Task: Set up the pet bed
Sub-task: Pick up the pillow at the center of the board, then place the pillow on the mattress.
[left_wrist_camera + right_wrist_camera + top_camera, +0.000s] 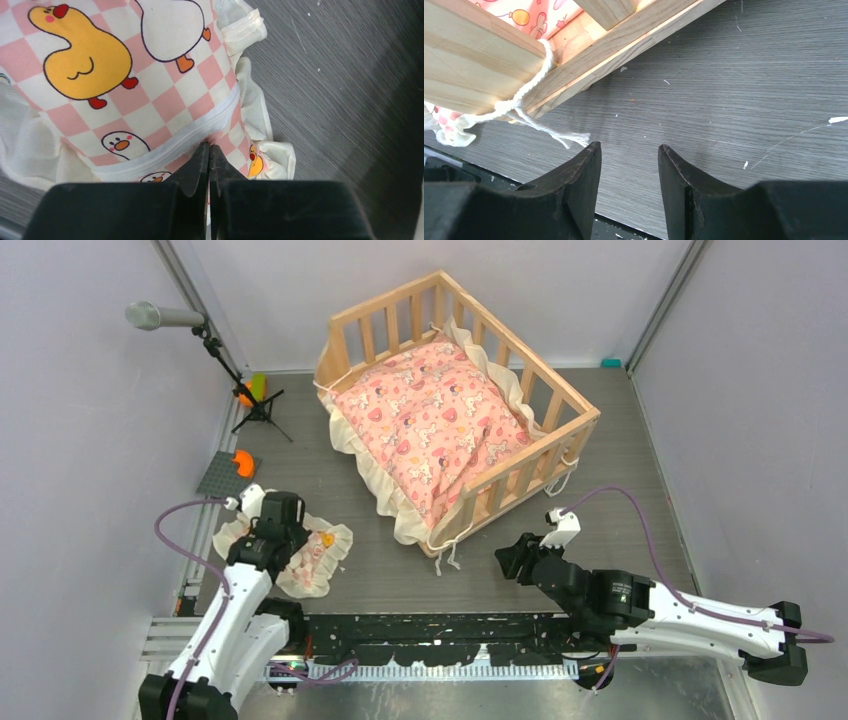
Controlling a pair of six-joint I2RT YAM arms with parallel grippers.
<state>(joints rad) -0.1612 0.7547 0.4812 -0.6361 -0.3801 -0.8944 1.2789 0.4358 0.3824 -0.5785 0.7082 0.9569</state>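
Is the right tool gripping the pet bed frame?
No, the right tool stands open above the table, short of the pet bed, with nothing between its fingers.

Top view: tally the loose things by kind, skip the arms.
pet bed, wooden: 1
frilled soft pieces: 2 (pink cushion, small pillow)
microphone on stand: 1
grey plate: 1
small orange items: 2 (one on the plate, one by the stand's feet)
small teal item, far edge: 1
yellow-green block, by the stand: 1
Total: 9
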